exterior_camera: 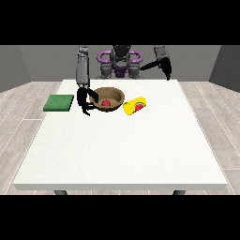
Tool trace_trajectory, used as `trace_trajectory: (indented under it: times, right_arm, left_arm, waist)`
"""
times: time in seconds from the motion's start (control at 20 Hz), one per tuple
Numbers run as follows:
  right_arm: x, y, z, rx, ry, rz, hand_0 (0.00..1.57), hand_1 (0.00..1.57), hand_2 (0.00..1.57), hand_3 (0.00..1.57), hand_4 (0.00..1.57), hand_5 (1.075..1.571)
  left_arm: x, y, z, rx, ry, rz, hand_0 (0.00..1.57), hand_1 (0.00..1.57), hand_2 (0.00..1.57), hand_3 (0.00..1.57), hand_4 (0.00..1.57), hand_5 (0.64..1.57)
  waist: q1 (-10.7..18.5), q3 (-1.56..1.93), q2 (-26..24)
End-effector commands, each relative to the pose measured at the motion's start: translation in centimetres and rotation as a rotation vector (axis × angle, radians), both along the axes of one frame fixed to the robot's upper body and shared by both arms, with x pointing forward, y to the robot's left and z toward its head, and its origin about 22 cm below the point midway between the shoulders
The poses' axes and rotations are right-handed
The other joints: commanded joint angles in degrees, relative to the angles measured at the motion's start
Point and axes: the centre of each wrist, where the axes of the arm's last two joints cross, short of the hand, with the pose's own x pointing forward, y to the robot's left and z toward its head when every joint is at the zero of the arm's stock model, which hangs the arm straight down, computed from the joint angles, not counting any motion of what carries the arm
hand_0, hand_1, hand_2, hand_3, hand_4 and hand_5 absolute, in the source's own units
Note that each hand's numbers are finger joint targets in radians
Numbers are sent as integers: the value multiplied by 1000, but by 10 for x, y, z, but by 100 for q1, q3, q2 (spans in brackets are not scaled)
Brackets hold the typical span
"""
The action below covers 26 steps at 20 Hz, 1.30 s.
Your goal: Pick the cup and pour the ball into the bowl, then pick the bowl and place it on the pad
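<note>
Down at the brown bowl's (108, 99) left rim, the fingers (86, 109) of the hand at the view's left (83, 101) curl against it, seemingly gripping the edge. Inside the bowl lies the red ball (106, 101). Just beside it on the right, the yellow cup (134, 106) lies toppled on the white bench (122, 150). Left, well apart, sits the green pad (59, 102). The hand at the view's right (166, 68) hangs raised, its fingers indistinct.

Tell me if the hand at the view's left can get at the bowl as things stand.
Probably yes: that hand is already at the bowl's left rim, with nothing between them.
</note>
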Motion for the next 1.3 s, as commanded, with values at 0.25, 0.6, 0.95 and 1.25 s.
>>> trace_trajectory:
  times: [0.25,0.6,0.95,1.25]
  right_arm:
    - [11,19,11,-95,198,25,1571,1571,1571,1571,1020,1552]
    - [35,-13,69,-51,253,68,1571,1571,1571,1571,1052,1553]
    - [18,-72,74,-3,166,10,1571,1571,1571,1571,1067,1557]
    - [-6,-126,79,-9,159,39,1571,1571,1571,1571,1067,1557]
  left_arm:
    - [-2,44,-33,-34,75,89,0,0,0,0,0,1570]
    - [-8,92,-58,-54,127,165,0,0,0,0,0,1570]
    - [-8,75,-54,-46,68,162,0,0,0,0,0,1569]
    - [-9,52,-60,-37,43,197,0,0,0,0,0,1565]
  waist:
    - [-429,101,-405]
    - [-861,98,-740]
    - [-891,101,-296]
    - [-1044,104,-266]
